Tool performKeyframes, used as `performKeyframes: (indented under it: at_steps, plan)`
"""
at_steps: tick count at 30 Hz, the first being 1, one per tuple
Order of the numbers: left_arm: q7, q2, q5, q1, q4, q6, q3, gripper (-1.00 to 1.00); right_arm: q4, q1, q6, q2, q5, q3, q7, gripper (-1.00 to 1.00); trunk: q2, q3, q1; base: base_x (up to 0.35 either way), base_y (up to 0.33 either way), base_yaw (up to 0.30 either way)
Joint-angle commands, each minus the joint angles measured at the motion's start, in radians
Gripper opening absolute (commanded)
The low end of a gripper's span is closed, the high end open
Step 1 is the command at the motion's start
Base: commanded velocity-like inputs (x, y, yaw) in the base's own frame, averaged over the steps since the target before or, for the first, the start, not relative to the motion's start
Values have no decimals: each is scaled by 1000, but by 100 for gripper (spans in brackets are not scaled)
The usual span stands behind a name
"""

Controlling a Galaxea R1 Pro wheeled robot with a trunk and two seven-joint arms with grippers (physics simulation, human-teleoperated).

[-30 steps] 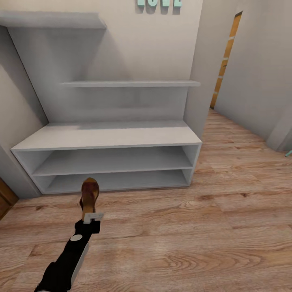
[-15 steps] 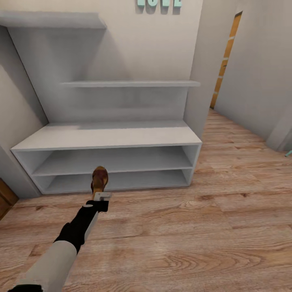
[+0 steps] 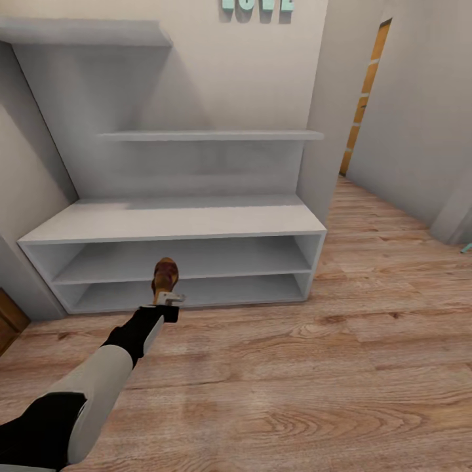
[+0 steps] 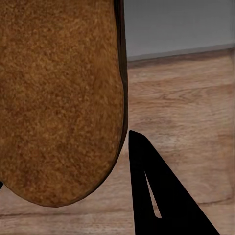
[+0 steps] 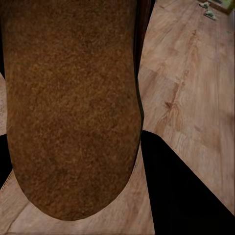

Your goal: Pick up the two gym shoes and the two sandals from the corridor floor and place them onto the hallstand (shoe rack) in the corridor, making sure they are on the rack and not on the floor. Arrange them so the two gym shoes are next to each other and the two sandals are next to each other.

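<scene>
We extend our left hand (image 3: 170, 299), clenched on a brown sandal (image 3: 164, 276), toward the hallstand (image 3: 177, 226). Our right hand (image 5: 147, 161) grips a second sandal (image 5: 73, 103). We should clear the tier edge, then release flat.

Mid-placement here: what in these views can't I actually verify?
- Left gripper, head view: the grip on the sandal is too small to judge.
- Right wrist view: a second sandal hides the fingers' contact.
- Hallstand: lettering is cut off by the top edge.
</scene>
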Motion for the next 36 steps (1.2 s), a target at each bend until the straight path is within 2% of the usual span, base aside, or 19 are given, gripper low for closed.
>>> performKeyframes:
  at_steps: [1, 2, 4, 6, 14, 18, 36]
  plan:
    - [-2, -1, -12, -1, -1, 6, -5, -100, -4, -1, 10, 2, 6, -14, 83, -100, 0, -1, 0, 0, 0, 0]
    - [-3, -1, -12, -2, -1, 6, -5, -100, -9, -1, 11, 3, 8, -16, 115, -100, 0, -1, 0, 0, 0, 0]
    - [-3, -1, -12, -5, -3, 7, -6, -100, -29, -1, 13, 5, 8, -20, 138, -100, 0, -1, 0, 0, 0, 0]
    - [-5, -2, -11, -6, -17, 7, -6, -100, -50, -1, 14, 9, 8, -20, 144, -100, 0, -1, 0, 0, 0, 0]
    - [-16, -1, -6, -6, -55, 8, -5, -100, -70, -1, 13, 12, 9, -23, 150, -100, -56, -27, 30, 0, 0, 0]
    - [-17, 1, -5, -3, -57, 8, -5, -100, -71, -1, 12, 12, 10, -23, 150, -100, -84, -45, 46, 0, 0, 0]
    - [-18, 11, -5, 6, -57, 7, -3, -100, -70, -1, 11, 12, 10, -23, 149, -100, -89, -143, 54, 0, 0, 0]
